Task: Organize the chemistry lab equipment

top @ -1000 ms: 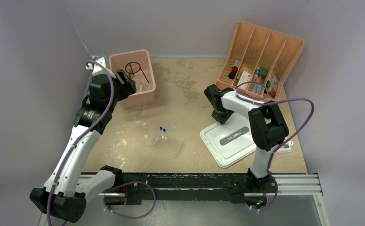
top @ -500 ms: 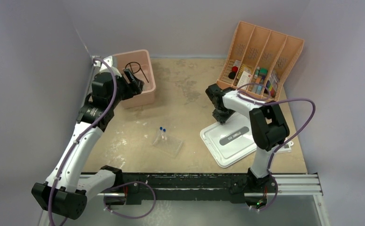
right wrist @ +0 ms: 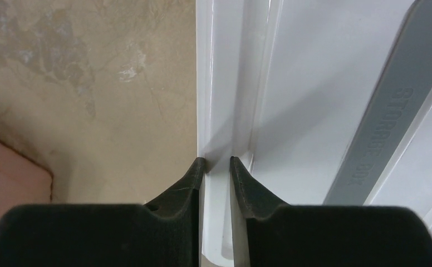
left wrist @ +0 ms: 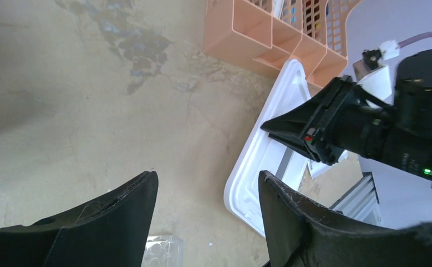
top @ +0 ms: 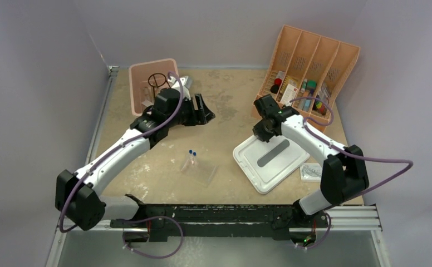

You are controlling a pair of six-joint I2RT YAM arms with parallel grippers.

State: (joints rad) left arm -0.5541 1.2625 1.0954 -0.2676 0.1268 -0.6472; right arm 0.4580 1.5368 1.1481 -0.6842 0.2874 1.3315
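Now, the left arm is stretched out over the middle of the counter [top: 147, 161], and the left end effector [top: 207, 111] hangs above bare surface with its fingers spread wide. Nothing is between them; the wrist view shows the stained counter, a corner of the white lid and part of the clear tray in the gap.

Over on the right, the right end effector [right wrist: 216, 162] is on the white lid [top: 272, 161], at its far-left corner. Its two fingertips are pinched onto the raised outer rim, one on each side, with just the rim's thickness between them. The lid is tilted, its far side lifted off the counter, grey strip facing up.

The clear plastic tray [top: 201, 171] sits near the middle of the counter, well apart from both arms. The blue-capped thin tubes [top: 192, 152] are at its far corner, caps pointing away; whether they sit inside it or lean on it, I cannot tell.

At the far left, the pink bin [top: 138, 69] holds the black wire ring [top: 157, 80]. At the far right, the orange divided organiser [top: 336, 55] leans back with small loose lab items [top: 308, 92] gathered at its near end, just beyond the lid.
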